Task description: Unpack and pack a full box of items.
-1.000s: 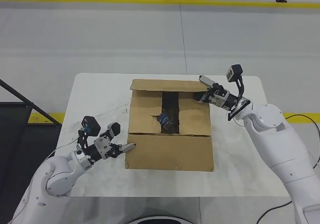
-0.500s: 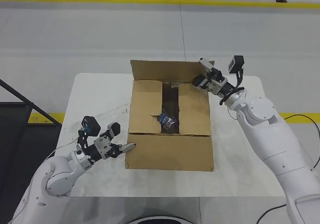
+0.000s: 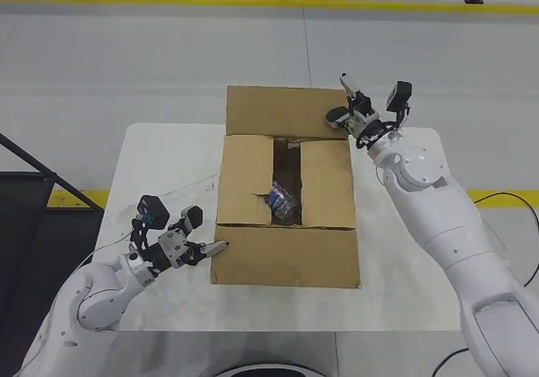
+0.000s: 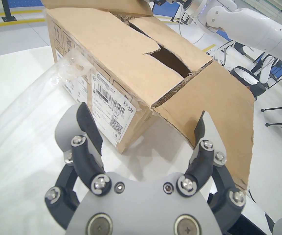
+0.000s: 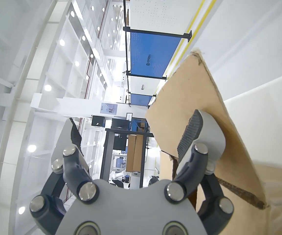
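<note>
The cardboard box (image 3: pixel 251 188) sits mid-way across the desk (image 3: pixel 156 160). It is likely heavy when full, and its stiff, torn flaps are best taken by their edges. Right jaws gape, one finger against the raised far flap (image 3: pixel 284 111) (nothing pinched). Left jaws, open and empty, hover beside the near flap (image 3: pixel 286 256), with bare desk on the other side.

I see a plain brown box (image 3: pixel 246 188) with a white, black-barcoded label (image 4: pixel 114 110), a white counter (image 3: pixel 156 170) and a yellow floor stripe (image 3: pixel 251 5).

a robotics hall: yellow floor lines (image 3: pixel 251 5), blue pegboards (image 5: pixel 153 58).
</note>
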